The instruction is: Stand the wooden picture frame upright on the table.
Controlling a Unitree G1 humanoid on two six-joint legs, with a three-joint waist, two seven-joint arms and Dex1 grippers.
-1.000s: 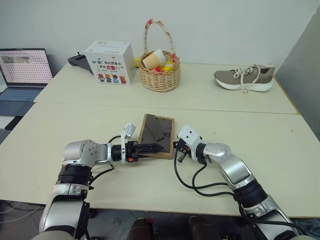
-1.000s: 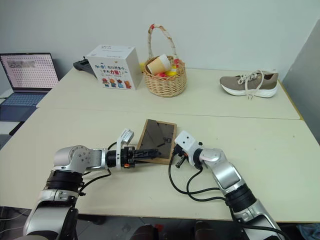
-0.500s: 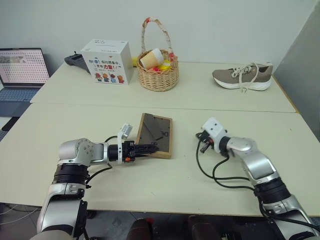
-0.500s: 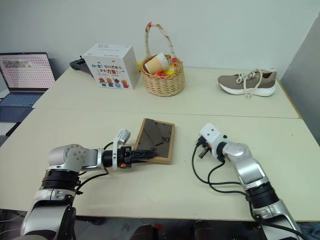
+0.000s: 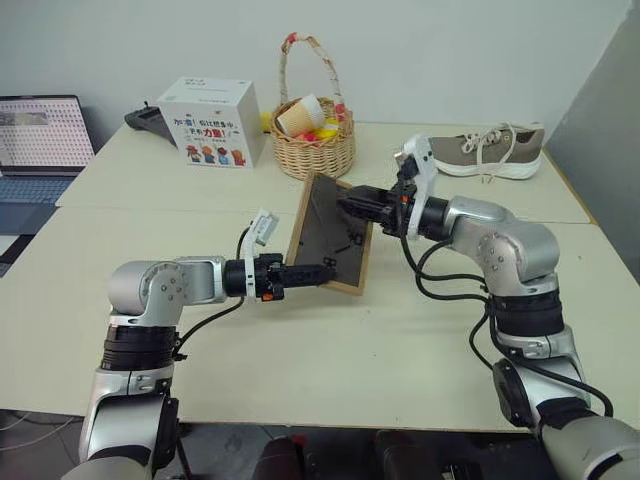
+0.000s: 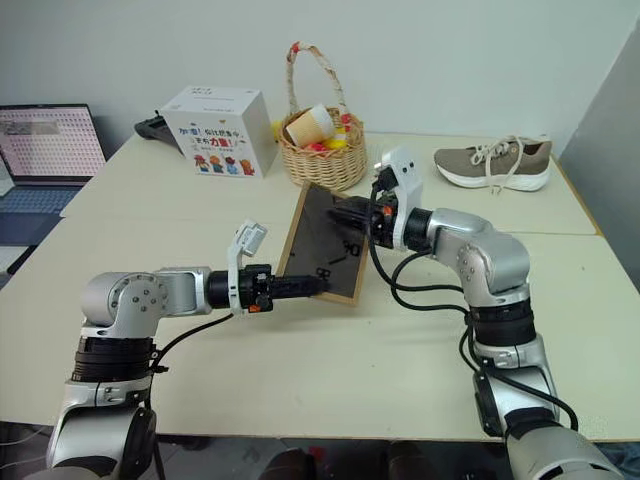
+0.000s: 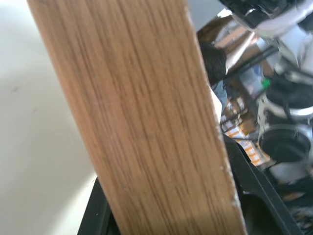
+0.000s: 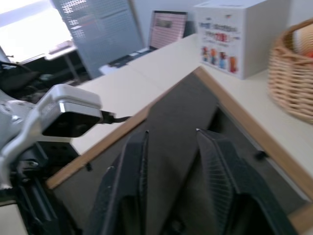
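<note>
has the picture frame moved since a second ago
Yes. The wooden picture frame lay flat on the table a second ago; now it is tilted up, its top edge raised toward the basket, with the left gripper at its lower edge.

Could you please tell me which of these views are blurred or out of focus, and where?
Left wrist view: wooden picture frame sharp, background blurred. Right wrist view: soft throughout, fingers, basket and box smeared. Both eye views: crisp.

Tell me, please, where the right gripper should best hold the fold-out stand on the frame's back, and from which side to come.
Probably its free upper end. The wooden picture frame is tilted up, dark back panel toward the right gripper, so come straight at the back, fingers either side of the stand.
</note>
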